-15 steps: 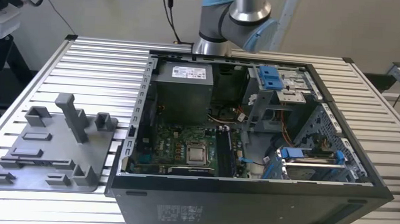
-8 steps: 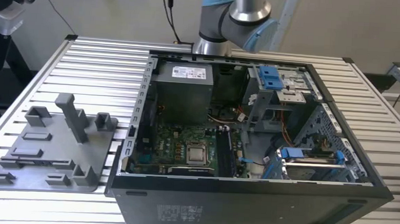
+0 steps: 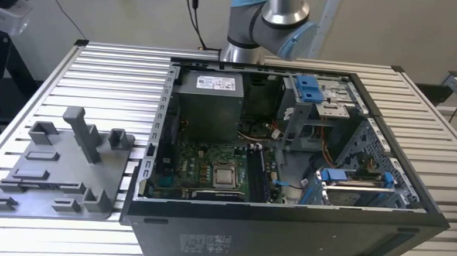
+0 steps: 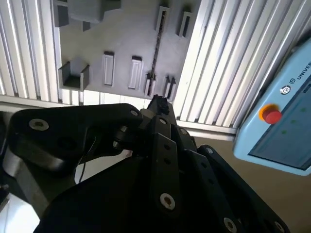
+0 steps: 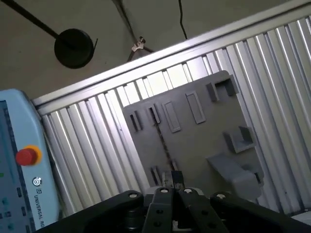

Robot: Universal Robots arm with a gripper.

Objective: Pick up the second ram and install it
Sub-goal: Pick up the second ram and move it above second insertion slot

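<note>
First wrist view shows your gripper (image 5: 173,178) above the grey fixture plate (image 5: 194,141), its fingers drawn together. The open computer case (image 3: 289,166) stands just beside that plate on the table (image 3: 114,69). Where the second ram lies, you cannot tell.

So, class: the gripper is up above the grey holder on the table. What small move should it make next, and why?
Probably a straight descent, I'd judge. In both wrist views the gripper hangs well above the grey holder, lined up over what looks like the memory stick, a thin dark strip standing on edge between small posts and not yet touched.
</note>
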